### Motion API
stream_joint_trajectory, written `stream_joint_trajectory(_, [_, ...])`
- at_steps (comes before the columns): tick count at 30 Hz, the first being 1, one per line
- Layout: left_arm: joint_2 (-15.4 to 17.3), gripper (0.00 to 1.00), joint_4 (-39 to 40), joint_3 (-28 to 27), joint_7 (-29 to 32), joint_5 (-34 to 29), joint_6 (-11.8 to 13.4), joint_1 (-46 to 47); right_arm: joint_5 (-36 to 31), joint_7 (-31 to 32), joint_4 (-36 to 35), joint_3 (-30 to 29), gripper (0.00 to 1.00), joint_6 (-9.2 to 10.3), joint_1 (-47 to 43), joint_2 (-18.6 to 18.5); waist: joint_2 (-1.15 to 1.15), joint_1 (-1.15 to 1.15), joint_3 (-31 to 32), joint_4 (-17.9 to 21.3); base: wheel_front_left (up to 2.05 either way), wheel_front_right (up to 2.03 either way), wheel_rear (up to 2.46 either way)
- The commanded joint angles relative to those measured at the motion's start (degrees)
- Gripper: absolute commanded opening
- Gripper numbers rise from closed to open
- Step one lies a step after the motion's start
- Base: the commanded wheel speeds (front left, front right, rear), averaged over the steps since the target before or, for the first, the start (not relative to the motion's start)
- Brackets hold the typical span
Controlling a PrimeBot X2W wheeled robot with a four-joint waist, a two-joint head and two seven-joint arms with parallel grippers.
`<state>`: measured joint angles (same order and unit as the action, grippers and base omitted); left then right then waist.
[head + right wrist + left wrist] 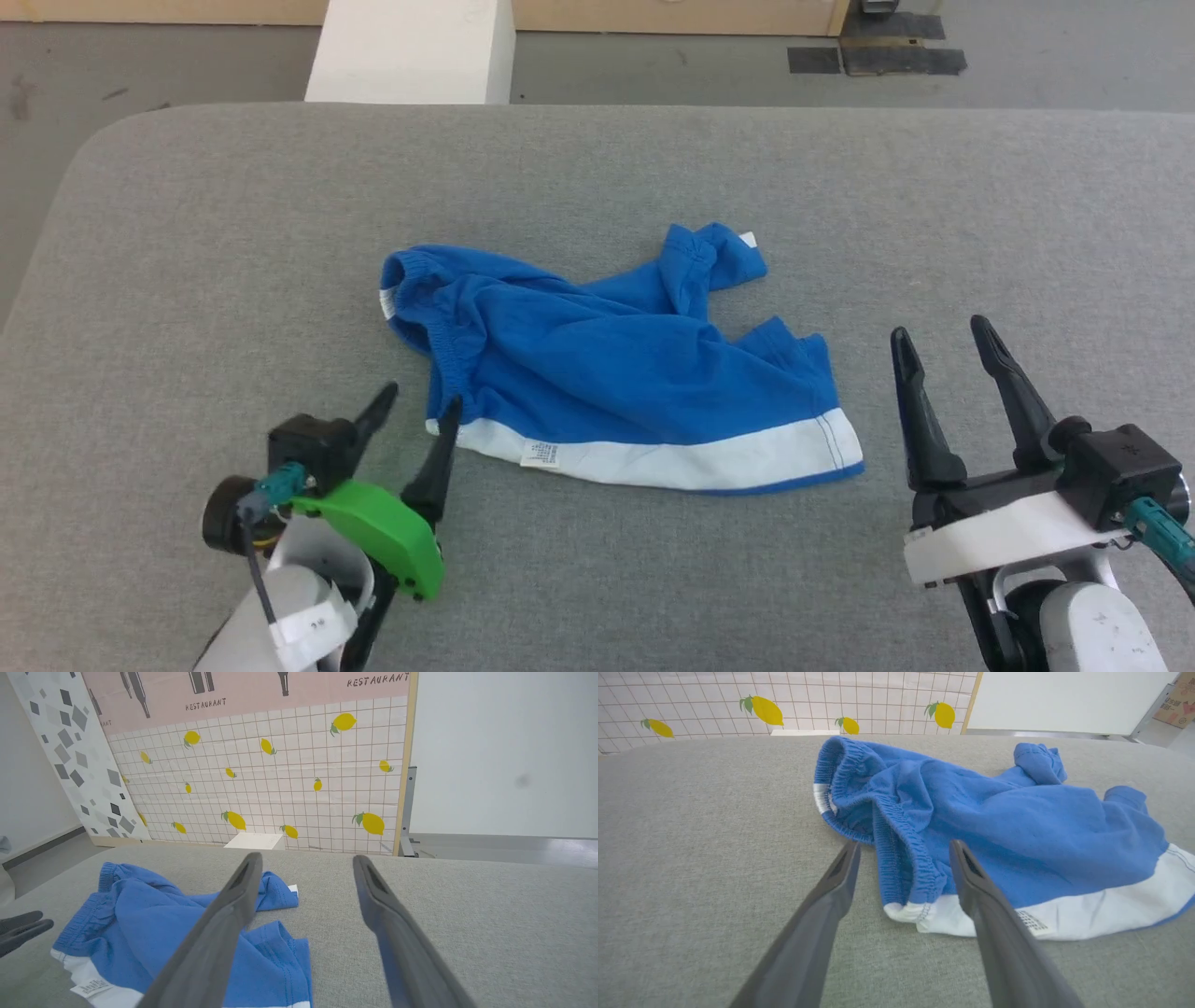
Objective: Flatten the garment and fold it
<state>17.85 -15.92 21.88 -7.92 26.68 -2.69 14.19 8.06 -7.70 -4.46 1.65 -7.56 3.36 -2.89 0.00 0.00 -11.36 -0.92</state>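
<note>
The bright blue shorts (pixel 597 369) lie crumpled in the middle of the grey table (pixel 187 233), white stripe along the near edge, gathered waistband (pixel 896 858) bunched at the left. A small printed tag shows on the stripe. My left gripper (pixel 418 399) stands open at the waistband's near corner, one finger on each side of it in the left wrist view, gripper (pixel 903 845). My right gripper (pixel 938 331) is open, off to the right of the shorts (pixel 140 924) and apart from them, nothing between its fingers (pixel 306 858).
A white block (pixel 411 51) stands on the floor beyond the table's far edge. Behind it rises a tiled wall panel with lemons (pixel 280 788). Bare grey table surface surrounds the shorts on all sides.
</note>
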Motion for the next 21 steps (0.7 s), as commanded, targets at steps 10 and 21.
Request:
stream_joint_trajectory(10, [0.84,1.00,-4.29,1.22,5.77,0.41,0.34,0.76,0.55,0.01,-0.09,0.69,1.00,0.08,-0.17,0.02,0.00,0.00,-1.24,1.94,0.00,0.00,0.00])
stream_joint_trajectory(21, [0.20,0.00,-6.48,-0.01,4.52,2.01,1.13,1.96,0.54,-0.27,0.33,0.60,1.00,0.08,0.12,0.02,0.00,0.00,-1.77,2.92,0.00,0.00,0.00])
